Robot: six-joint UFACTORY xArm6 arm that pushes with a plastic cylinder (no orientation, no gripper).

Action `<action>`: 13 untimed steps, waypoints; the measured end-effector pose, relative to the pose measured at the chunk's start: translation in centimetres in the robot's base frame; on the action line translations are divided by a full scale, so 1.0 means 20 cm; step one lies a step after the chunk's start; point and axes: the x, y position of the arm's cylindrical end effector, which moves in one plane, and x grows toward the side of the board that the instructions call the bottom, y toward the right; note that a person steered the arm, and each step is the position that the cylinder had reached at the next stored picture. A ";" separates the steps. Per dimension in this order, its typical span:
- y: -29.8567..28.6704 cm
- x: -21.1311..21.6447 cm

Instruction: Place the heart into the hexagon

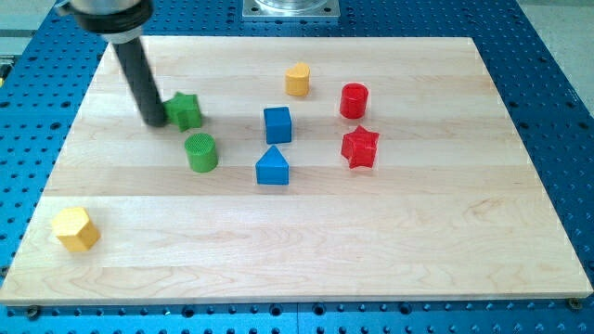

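Note:
The yellow heart (297, 79) sits near the view's top, a little right of the middle. The yellow hexagon (74, 228) lies far from it, at the view's lower left near the board's edge. My tip (153, 122) is at the upper left, right against the left side of the green star (186, 110). The tip is well left of the heart and well above the hexagon.
A green cylinder (200, 152) stands just below the star. A blue cube (277, 124) and a blue triangle (272, 167) are in the middle. A red cylinder (354, 100) and a red star (360, 147) are to their right. The wooden board (445, 241) lies on a blue perforated table.

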 end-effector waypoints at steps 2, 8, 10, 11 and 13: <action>0.45 -0.11; 0.88 -0.17; 1.12 -0.36; 0.76 -0.36; 0.17 -0.35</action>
